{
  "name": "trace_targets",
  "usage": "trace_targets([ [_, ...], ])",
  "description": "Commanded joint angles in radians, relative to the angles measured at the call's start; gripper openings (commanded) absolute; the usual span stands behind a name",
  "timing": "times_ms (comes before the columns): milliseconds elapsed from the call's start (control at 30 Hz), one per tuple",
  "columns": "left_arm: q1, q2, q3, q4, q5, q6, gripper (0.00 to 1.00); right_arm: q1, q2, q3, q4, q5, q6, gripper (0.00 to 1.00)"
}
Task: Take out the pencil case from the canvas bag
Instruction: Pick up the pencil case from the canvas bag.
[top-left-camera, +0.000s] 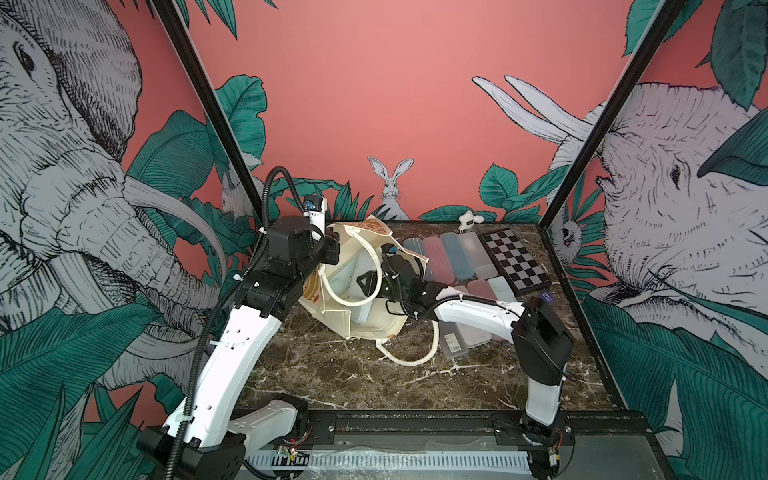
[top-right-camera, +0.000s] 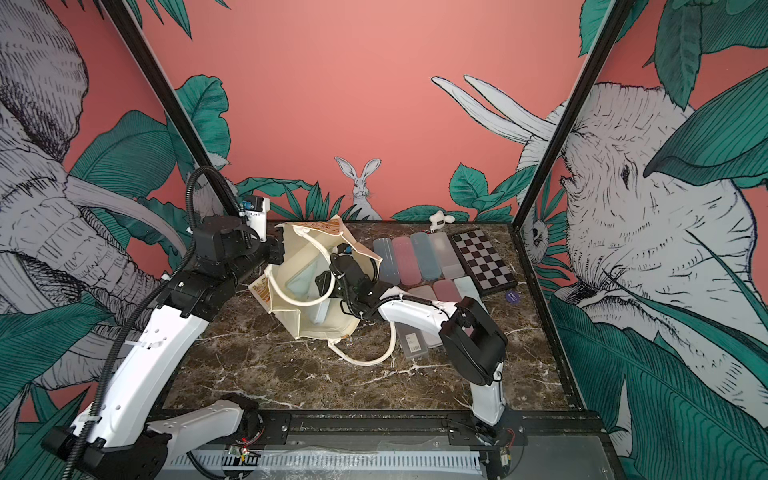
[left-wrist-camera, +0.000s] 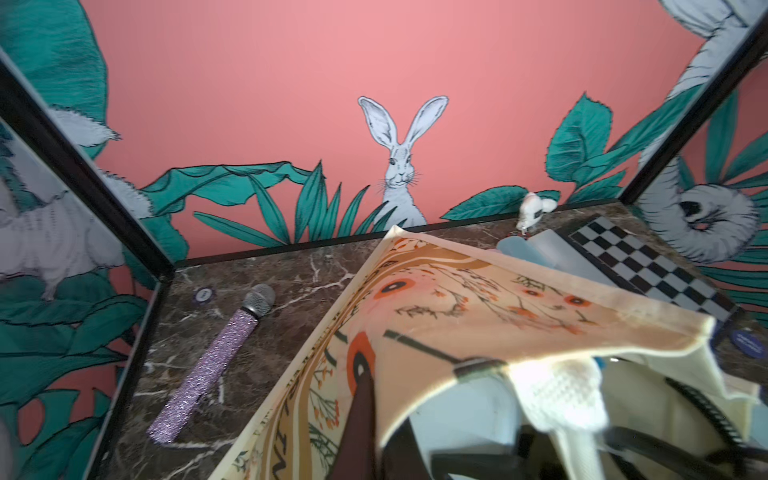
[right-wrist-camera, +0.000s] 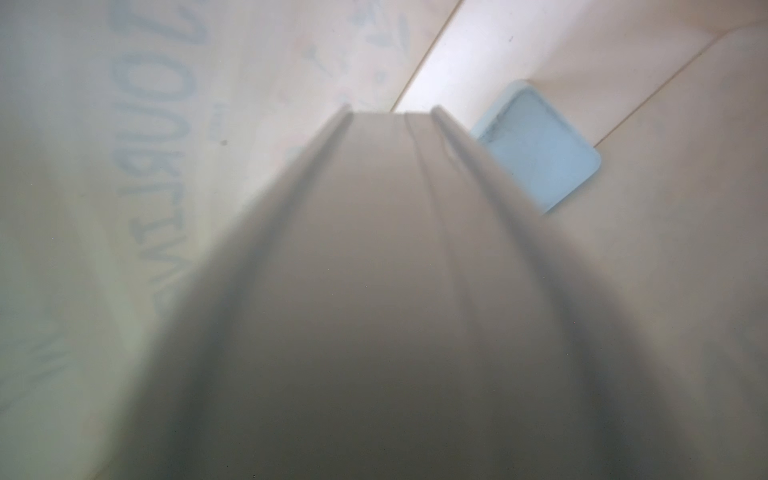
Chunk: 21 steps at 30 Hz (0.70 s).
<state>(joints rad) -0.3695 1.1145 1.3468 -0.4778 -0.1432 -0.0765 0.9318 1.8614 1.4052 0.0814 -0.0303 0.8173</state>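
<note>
In both top views: canvas bag (top-left-camera: 376, 328) lying open-mouthed on the marble table (top-left-camera: 332, 374).
The left gripper (top-left-camera: 332, 249) is pinched tight on the bag's far-left rim, holding the mouth up. The right gripper (top-left-camera: 365, 286) reaches inside. In the right wrist view a frosted pencil case (right-wrist-camera: 374, 291) fills the frame and hides the jaws, so its grip cannot be told. A pale blue pencil case (right-wrist-camera: 536, 145) lies deeper inside.
</note>
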Motion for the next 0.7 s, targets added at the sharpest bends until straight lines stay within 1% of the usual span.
trace_targets([
  [0, 0.006, -0.004, 0.039, -0.013, -0.109, 0.033, 0.0, 0.011, -0.061, 0.058, -0.146, 0.031, -0.151, 0.3],
  [67, 0.006, 0.005, 0.043, -0.008, -0.097, 0.037, 0.0, 0.017, -0.065, 0.086, -0.222, 0.036, -0.23, 0.29],
  [167, 0.007, 0.02, 0.059, -0.014, -0.097, 0.042, 0.0, 0.036, -0.078, 0.111, -0.317, 0.098, -0.37, 0.28],
  [267, 0.007, 0.04, 0.081, -0.034, -0.123, 0.05, 0.0, 0.058, -0.104, 0.12, -0.383, 0.174, -0.512, 0.28],
  [333, 0.008, 0.052, 0.097, -0.053, -0.157, 0.055, 0.0, 0.061, -0.13, 0.106, -0.402, 0.188, -0.579, 0.28],
  [467, 0.009, 0.072, 0.117, -0.074, -0.199, 0.063, 0.0, 0.063, -0.186, 0.071, -0.42, 0.212, -0.644, 0.28],
  [667, 0.025, 0.086, 0.13, -0.096, -0.244, 0.049, 0.0, 0.062, -0.242, 0.047, -0.461, 0.234, -0.658, 0.25],
])
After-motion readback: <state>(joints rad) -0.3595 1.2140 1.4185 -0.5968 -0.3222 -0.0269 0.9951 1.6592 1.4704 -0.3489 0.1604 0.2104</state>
